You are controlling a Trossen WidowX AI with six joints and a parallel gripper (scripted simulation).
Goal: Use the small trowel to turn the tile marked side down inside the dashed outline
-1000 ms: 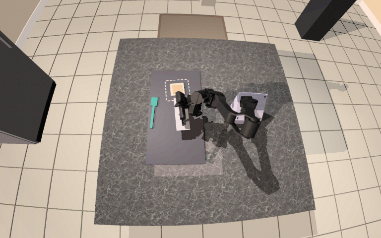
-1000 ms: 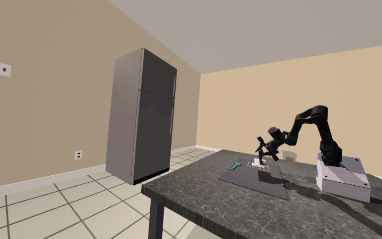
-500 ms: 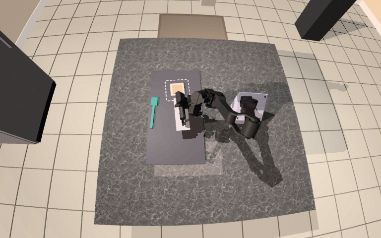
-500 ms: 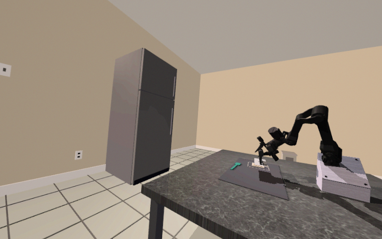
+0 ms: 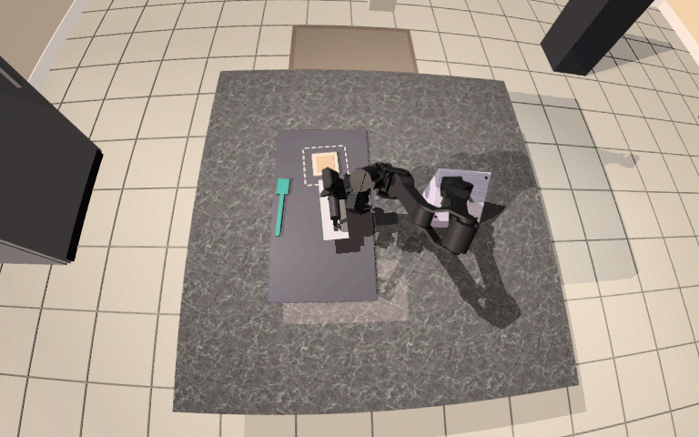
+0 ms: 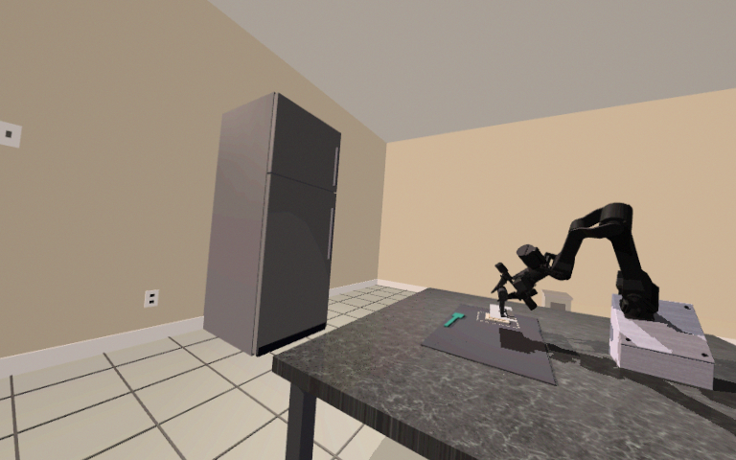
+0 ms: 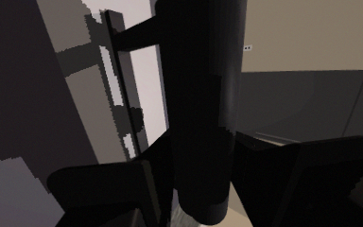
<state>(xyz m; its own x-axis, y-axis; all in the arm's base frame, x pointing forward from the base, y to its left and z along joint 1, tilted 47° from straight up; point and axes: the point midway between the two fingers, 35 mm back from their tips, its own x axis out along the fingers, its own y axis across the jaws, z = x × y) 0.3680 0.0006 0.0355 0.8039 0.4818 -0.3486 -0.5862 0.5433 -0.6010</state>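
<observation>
A cream-bordered tile (image 5: pixel 325 163) (image 6: pixel 491 317) with an orange-tan face showing lies inside the dashed outline (image 5: pixel 303 167) on the grey mat (image 5: pixel 319 273) (image 6: pixel 488 352). My gripper (image 5: pixel 335 196) (image 6: pixel 501 289) (image 7: pixel 192 129) is shut on the small trowel, low over the mat beside the tile. The trowel's black, round handle (image 5: pixel 334 208) (image 7: pixel 203 95) runs between the fingers. In the wrist view a thin strut joins it to a dark narrow bar (image 7: pixel 125 71). In the top view the arm hides part of the trowel. Whether the trowel touches the tile is unclear.
A white rectangular plate (image 5: pixel 328 227) (image 7: pixel 146 90) lies below the gripper, beside the outline. A teal flat tool (image 5: pixel 280 211) (image 6: pixel 454 318) lies along the mat's left side. The arm's pale base box (image 5: pixel 476 193) (image 6: pixel 664 357) stands on the dark stone table (image 5: pixel 258 360) (image 6: pixel 390 390).
</observation>
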